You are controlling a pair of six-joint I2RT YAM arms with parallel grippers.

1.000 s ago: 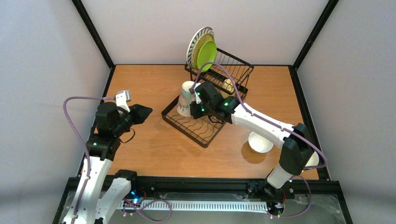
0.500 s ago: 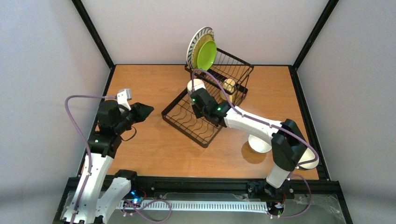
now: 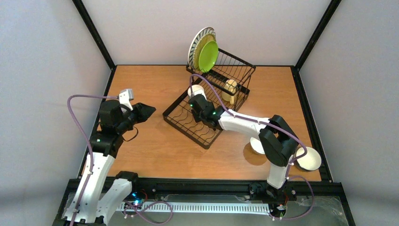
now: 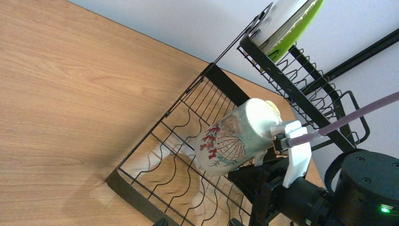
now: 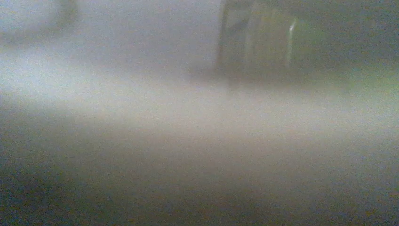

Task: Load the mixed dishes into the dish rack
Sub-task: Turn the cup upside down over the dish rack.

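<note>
Wooden table (image 3: 155, 150), right claw (image 3: 197, 99) gripping mug (image 4: 230, 141) over dish rack (image 3: 185, 132)

L arm is kept upright, wrist bent; L pincer (image 3: 145, 112) is held apart, empty, pointed right. R arm is stretched fwd-left, low; R pincer (image 3: 197, 97) is clamped on mug (image 4: 230, 141).

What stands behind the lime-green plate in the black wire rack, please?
A round woven bamboo plate, then a black-and-white striped plate; the lime-green plate covers most of both.

Shell-patterned mug (image 4: 230, 141) tilted over tray of black wire rack (image 4: 131, 197), lime-green plate (image 3: 208, 55) upright
</note>
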